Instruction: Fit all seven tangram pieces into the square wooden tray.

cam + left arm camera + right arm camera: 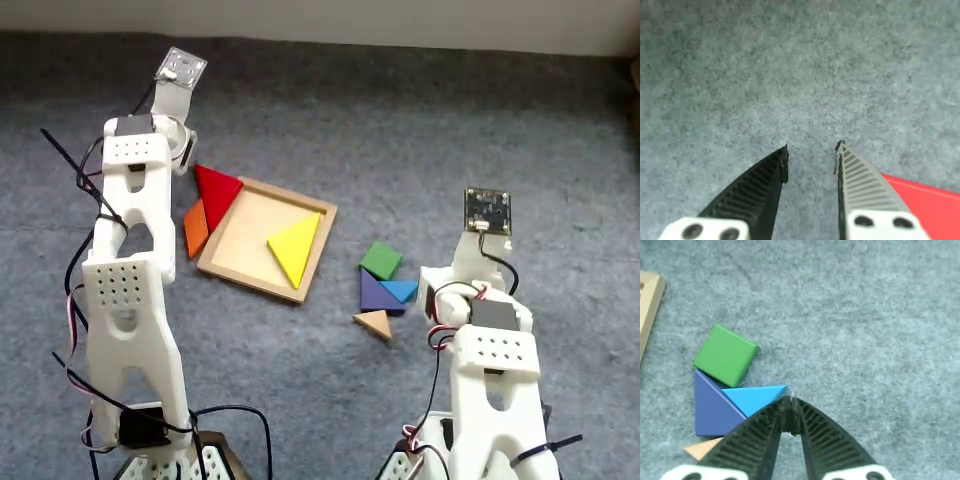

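Tray [250, 284] holds yellow triangle [295, 248]; red triangle [216, 190] touches its edge.

I see grey felt-like carpet [450, 130] covering the counter [300, 390] beneath the left gripper [811, 147]; beyond it, a pale strip [400, 20] lines the far edge.

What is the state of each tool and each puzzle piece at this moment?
Left tool, open.
Right tool, shut.
Tray, holds one piece.
Yellow triangle, flat inside the tray.
Red triangle, at the tray's edge, unfitted.
Orange piece, on the carpet.
Green square, on the carpet.
Dark blue triangle, on the carpet.
Light blue triangle, on the carpet.
Tan triangle, on the carpet.
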Motion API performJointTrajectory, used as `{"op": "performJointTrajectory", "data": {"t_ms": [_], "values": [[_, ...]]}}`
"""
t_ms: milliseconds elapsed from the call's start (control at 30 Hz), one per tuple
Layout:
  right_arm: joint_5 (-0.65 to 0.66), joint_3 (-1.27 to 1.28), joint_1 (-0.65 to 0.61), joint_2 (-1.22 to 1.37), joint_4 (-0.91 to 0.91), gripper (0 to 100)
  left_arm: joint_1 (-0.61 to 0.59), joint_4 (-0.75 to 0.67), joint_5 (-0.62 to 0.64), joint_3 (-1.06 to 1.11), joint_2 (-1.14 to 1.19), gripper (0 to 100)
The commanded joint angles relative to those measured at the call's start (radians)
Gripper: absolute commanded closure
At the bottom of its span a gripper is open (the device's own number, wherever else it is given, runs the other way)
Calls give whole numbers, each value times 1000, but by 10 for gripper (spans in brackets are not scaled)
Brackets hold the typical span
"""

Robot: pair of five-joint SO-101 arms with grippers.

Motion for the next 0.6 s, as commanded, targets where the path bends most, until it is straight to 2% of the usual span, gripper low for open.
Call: {"op": "performJointTrajectory", "data": {"t_ms": [0,567], "values": [[12,-2,2,-25,-15,978,19,29,6,-12,-8,836],[14,-2,2,-25,-15,978,203,402,8,-12,-176,836]]}}
